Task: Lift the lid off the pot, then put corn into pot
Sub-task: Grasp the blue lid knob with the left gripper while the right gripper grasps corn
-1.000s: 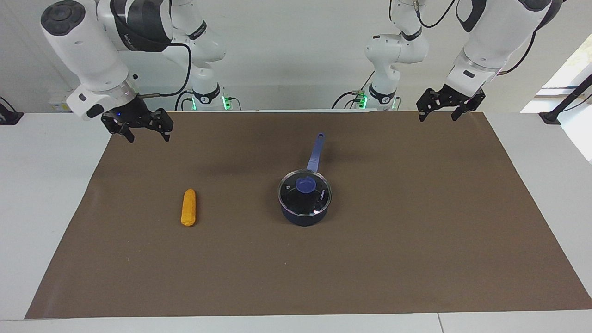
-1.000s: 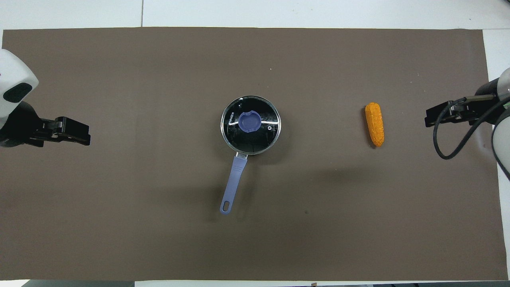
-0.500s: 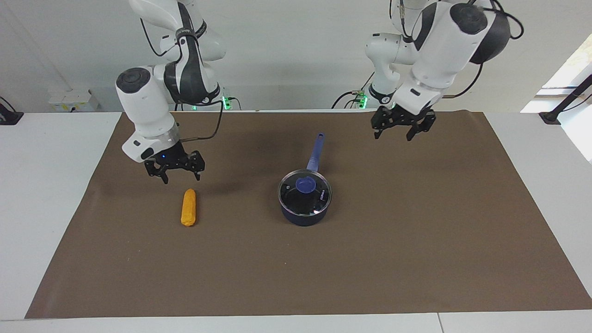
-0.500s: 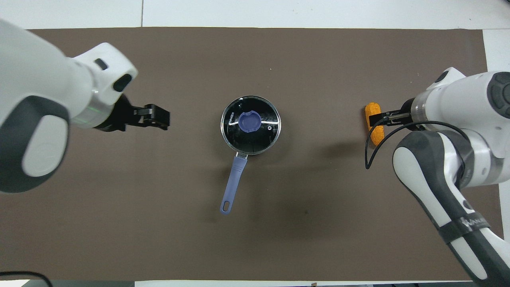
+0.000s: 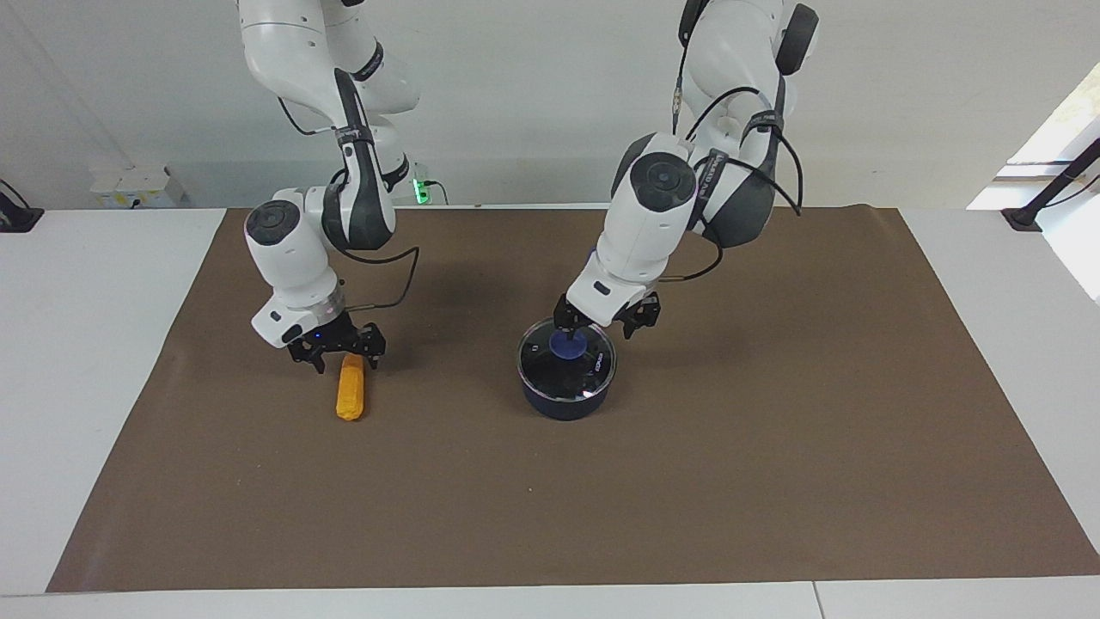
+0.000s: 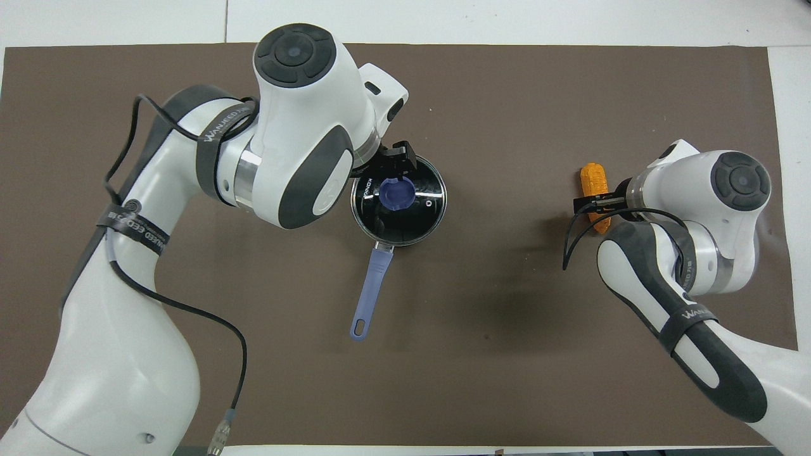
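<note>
Two grippers down, lid (image 5: pixel 566 361) unlifted on the pot (image 5: pixel 565 400).
Left gripper (image 5: pixel 606 325) spread, low over the lid's far rim, so the blue knob (image 5: pixel 567 344) lies just off its fingertips, toward the robots; likely needs a short shift before closing. Right gripper (image 5: pixel 337 351) spread astride the middle of the corn (image 5: pixel 351 389), long axis running away from the robots, lying on the brown mat (image 5: pixel 773 481) toward the right arm's end.
</note>
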